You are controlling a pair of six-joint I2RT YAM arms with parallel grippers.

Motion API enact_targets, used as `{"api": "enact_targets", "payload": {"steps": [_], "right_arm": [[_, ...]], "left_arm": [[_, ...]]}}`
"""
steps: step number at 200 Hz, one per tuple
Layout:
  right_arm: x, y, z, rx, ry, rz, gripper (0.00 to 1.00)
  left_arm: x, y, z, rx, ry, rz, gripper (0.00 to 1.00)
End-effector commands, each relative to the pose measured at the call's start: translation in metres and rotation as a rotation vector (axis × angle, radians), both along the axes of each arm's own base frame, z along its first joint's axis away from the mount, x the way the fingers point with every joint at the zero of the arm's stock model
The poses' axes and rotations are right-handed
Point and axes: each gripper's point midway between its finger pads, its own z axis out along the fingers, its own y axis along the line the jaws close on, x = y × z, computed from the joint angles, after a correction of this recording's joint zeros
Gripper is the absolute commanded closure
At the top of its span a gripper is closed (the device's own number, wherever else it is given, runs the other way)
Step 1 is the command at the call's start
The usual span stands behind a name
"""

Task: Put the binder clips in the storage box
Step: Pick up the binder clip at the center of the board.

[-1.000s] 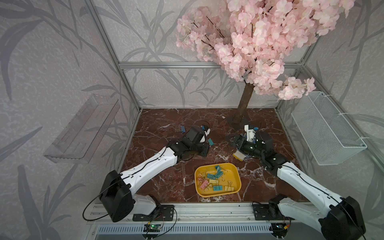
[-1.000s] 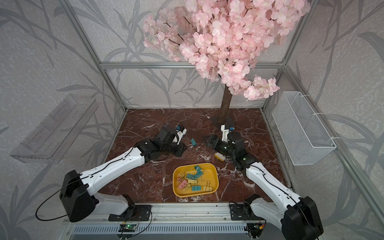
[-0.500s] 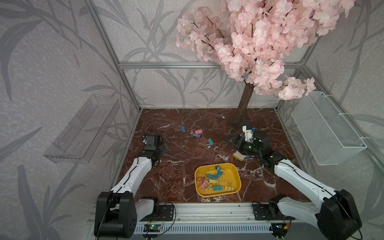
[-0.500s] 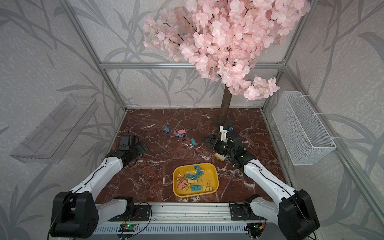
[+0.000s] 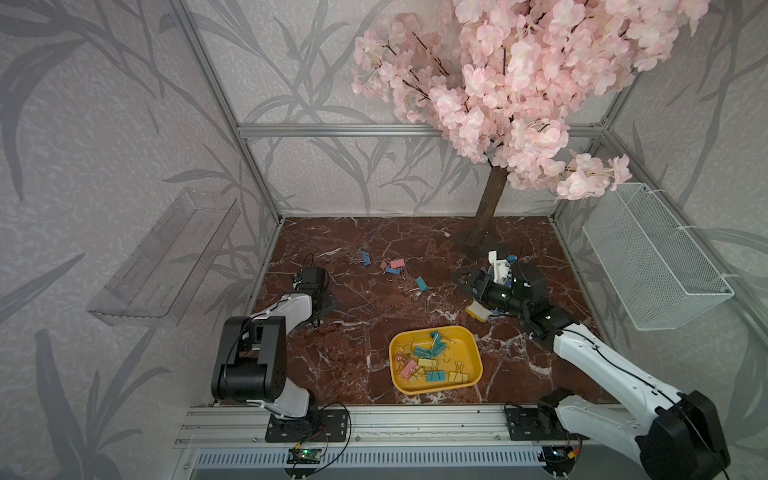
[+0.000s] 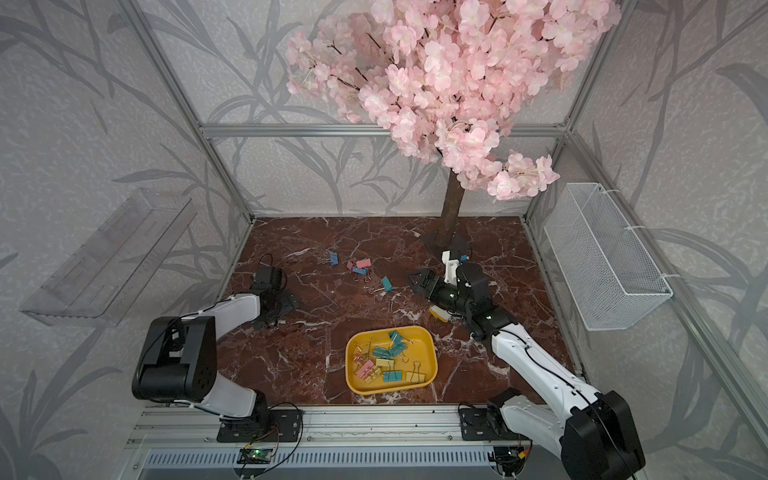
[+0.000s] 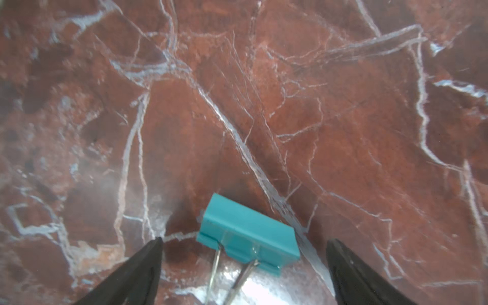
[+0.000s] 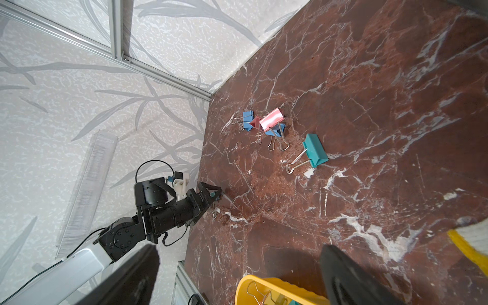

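left white-and-black robot arm [image 5: 289,306]: folded back, forearm angled down | left black parallel gripper [image 7: 244,239]: jaws wide apart, tips low | right white-and-black robot arm [image 5: 590,353]: stretched forward | right black parallel gripper [image 8: 239,247]: jaws wide apart

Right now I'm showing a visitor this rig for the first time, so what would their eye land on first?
The pink blossom tree towering over the back right of the marble table, surely. Then the yellow storage box near the front edge, holding a jumble of binder clips, with a few loose clips lying mid-table. Near the table's left edge, the open left gripper straddles one teal clip.
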Motion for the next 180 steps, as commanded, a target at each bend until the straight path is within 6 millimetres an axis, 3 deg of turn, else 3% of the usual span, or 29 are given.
{"api": "enact_targets", "payload": {"steps": [1,18,30,88,117,130,149,180], "right_arm": [[0.001,0.002,0.001,0.009,-0.011,0.007,0.01],[0.0,0.001,0.002,0.005,-0.015,0.003,0.01],[0.0,0.0,0.002,0.002,-0.018,-0.001,0.01],[-0.001,-0.001,0.002,0.001,-0.016,-0.004,0.01],[0.0,-0.001,0.003,0.002,-0.022,-0.007,0.01],[0.002,0.0,0.004,0.01,-0.024,-0.012,0.01],[0.005,-0.001,0.008,0.002,-0.047,-0.01,0.01],[0.015,-0.009,0.015,0.015,-0.084,-0.014,0.01]], "left_arm": [[0.002,0.01,0.001,0.059,0.04,-0.018,0.15],[-0.001,0.009,-0.006,0.057,0.075,-0.02,0.32],[-0.001,0.009,-0.008,0.056,0.089,-0.016,0.37],[0.004,0.005,0.0,0.025,0.062,-0.006,0.53],[0.011,-0.013,0.015,-0.08,-0.006,-0.039,0.55],[0.016,-0.03,0.028,-0.158,-0.055,-0.079,0.55],[0.024,-0.065,0.061,-0.271,-0.157,-0.198,0.55],[0.019,-0.161,0.135,-0.365,-0.32,-0.595,0.55]]}}
